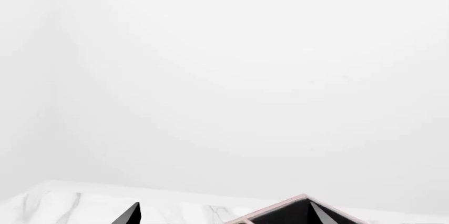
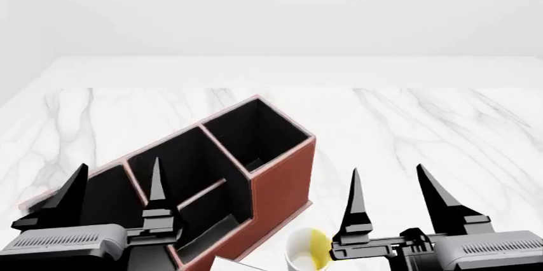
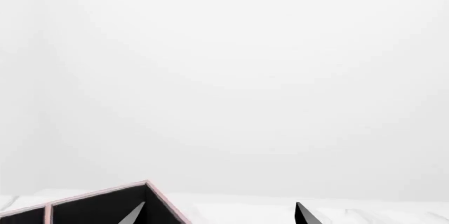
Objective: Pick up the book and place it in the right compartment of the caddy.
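Beside caddy point(image 2: 276, 185), mug point(image 2: 307, 250) btwn hands.

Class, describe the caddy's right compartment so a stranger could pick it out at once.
On the white marble table stands a red-brown caddy, set at an angle. The right compartment is its far end cell, square and black-lined. Unlike the divided, lower cells beside it, it has the tallest walls.

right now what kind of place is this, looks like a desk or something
Probably a simulated desk or tabletop setup rather than a real room: a white marble-patterned table against blank pale walls, bearing a reddish-brown caddy with black compartments and a white-and-yellow mug. A book lies on it too.
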{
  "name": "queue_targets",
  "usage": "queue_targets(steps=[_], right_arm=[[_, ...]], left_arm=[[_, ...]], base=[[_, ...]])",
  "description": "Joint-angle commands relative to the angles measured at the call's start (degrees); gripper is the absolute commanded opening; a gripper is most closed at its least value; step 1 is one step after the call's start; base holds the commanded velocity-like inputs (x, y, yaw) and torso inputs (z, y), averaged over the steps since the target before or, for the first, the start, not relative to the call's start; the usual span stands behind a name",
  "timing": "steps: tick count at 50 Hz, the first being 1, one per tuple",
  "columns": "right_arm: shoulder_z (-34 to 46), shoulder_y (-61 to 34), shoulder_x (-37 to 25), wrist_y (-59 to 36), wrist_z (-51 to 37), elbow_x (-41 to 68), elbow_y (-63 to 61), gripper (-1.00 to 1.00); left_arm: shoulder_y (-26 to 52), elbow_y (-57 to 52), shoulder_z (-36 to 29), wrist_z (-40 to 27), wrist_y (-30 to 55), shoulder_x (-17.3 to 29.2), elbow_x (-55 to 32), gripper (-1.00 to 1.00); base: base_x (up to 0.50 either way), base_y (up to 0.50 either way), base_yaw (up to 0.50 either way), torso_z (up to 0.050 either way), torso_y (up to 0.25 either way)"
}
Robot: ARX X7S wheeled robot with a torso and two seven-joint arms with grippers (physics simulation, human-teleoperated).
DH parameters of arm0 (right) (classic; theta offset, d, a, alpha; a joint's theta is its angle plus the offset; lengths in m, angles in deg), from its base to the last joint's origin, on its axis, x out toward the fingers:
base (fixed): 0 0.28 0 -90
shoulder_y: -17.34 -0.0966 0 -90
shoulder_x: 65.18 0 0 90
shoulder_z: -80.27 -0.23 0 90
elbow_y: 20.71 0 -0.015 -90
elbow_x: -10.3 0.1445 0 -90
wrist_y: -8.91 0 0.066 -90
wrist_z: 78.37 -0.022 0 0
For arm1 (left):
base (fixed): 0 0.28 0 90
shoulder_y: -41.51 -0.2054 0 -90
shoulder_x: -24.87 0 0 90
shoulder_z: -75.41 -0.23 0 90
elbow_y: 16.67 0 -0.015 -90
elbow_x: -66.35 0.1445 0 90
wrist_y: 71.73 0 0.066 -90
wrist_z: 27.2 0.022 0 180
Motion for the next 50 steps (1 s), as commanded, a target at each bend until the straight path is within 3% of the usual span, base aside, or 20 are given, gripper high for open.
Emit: queue_targets(steps=[1,15,50], right_arm=[[0.09,-0.08,-0.37,-0.11,-0.36,0.44,-0.04,1.0],[0.27,0.19,-0.7,1.25,-0.65,0.26,0.08,1.0],[1.69,-0.25,-1.82,0.25,-1.88,-0.82,-0.15,1.0]], left_arm=[[-0.08,-0.09,-0.27,-0.29,-0.2,0.25,-0.24,1.0],[0.04,0.01,-0.45,-0.66,-0.34,0.61,-0.65,1.0],[0.07,0.11,-1.05,-1.47,-0.87,1.41,-0.96,1.0]], base=[[0.0,-0.5,0.0,0.0,0.0],[0.0,-0.02,0.01,0.0,0.0],[0.0,0.0,0.5,0.0,0.0]])
